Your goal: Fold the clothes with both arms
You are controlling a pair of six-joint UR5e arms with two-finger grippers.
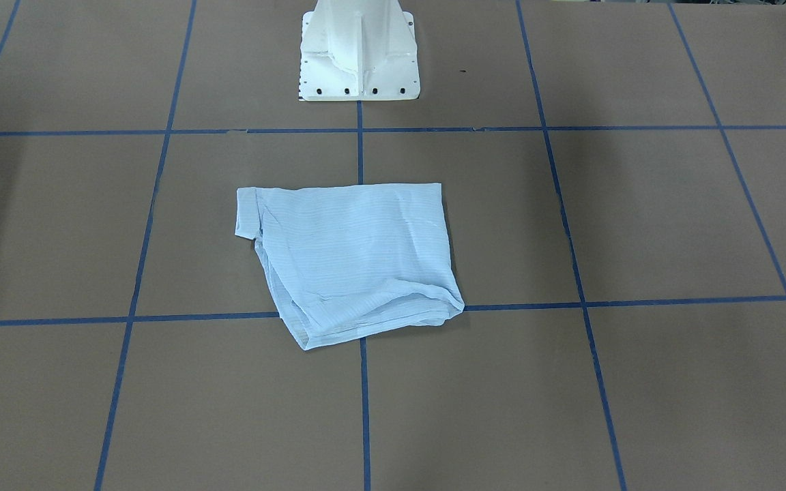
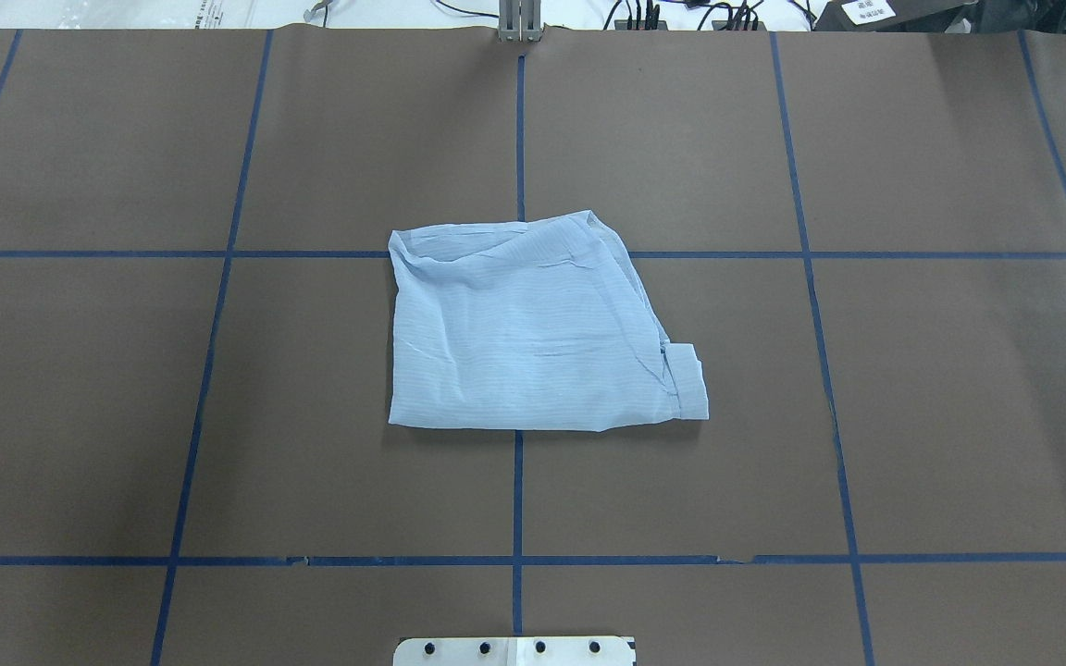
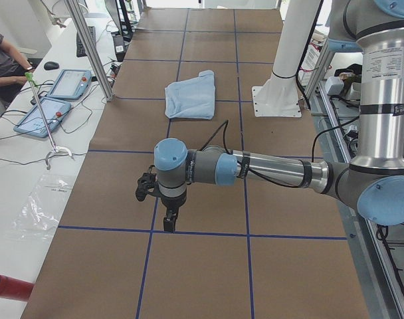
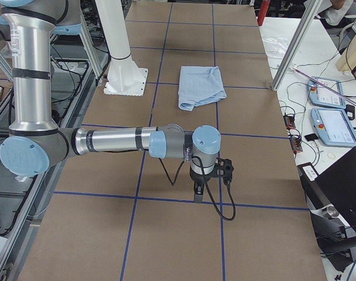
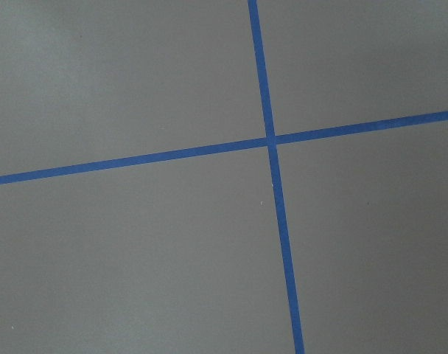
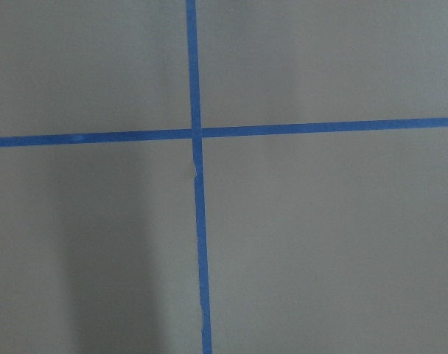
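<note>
Shirt point(image 2: 533, 328) folded into a compact bundle, midway between the table's point(image 2: 912, 416) left and right edges, well apart from both grippers, left gripper point(image 3: 170, 222) pointing down near the left edge, right gripper point(image 4: 197, 192) near the right edge, finger state impossible to tell for either.

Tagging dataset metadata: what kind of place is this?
Likely a robotics lab workcell: table with a blue tape grid, teach pendants on a side bench, and left arm and right arm over it.

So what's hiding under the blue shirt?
The folded shirt lies on the brown table, over a crossing of blue tape lines that run under it. Anything between its layers is covered, so I cannot tell.
</note>
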